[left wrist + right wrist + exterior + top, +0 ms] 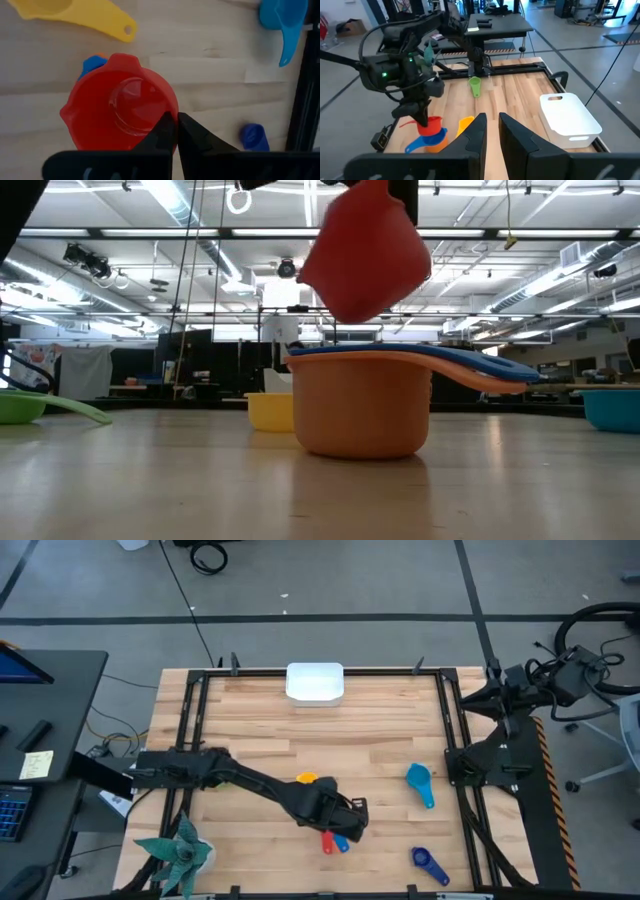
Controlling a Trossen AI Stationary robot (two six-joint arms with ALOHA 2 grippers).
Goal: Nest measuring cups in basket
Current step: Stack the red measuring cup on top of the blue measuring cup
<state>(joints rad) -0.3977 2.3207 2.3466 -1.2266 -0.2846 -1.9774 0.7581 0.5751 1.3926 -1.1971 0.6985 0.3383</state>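
Cups: seven round plastic scoops; left gripper (175, 131) clamps the red cup (120, 110); right gripper's (492, 131) fingers near-together

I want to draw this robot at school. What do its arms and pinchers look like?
Both arms are black and chunky, built from jointed sections. The left arm has a small green light glowing on it, seen from the right wrist view, and thin black cables along it. Each gripper, left and right, ends in two flat, pointed black fingers. The right arm has loose black cables near it.
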